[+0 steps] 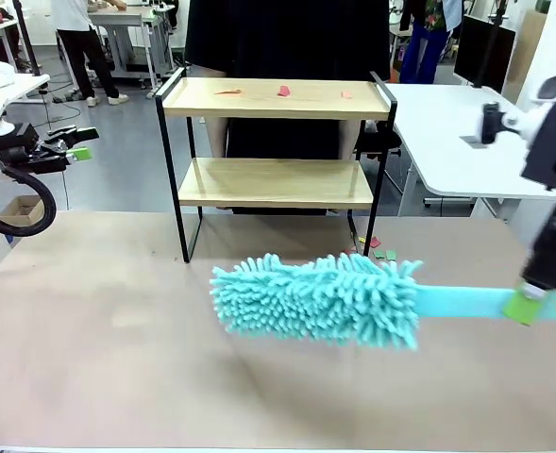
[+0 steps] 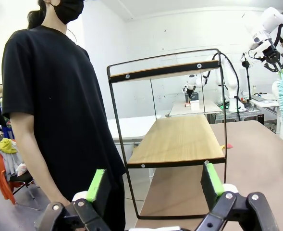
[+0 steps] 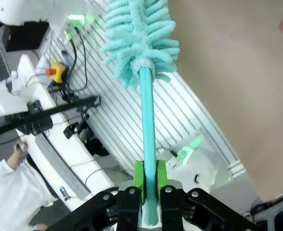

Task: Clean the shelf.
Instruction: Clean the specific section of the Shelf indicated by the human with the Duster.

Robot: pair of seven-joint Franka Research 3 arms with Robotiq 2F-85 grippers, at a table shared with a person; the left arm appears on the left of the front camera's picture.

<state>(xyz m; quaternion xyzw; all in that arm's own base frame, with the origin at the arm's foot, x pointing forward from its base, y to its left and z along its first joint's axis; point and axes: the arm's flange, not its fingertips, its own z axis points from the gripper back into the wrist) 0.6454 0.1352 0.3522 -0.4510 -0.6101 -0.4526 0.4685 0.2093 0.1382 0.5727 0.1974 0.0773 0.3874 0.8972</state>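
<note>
Right gripper clamping teal duster handle over brown table; left gripper hanging wide open, empty; scraps lying on shelf.

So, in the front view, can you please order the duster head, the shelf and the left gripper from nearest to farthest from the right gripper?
1. duster head: low centre, at the end of the duster handle that the right gripper clamps.
2. shelf: behind the head, in the far middle.
3. left gripper: at the far left edge, open.
</note>
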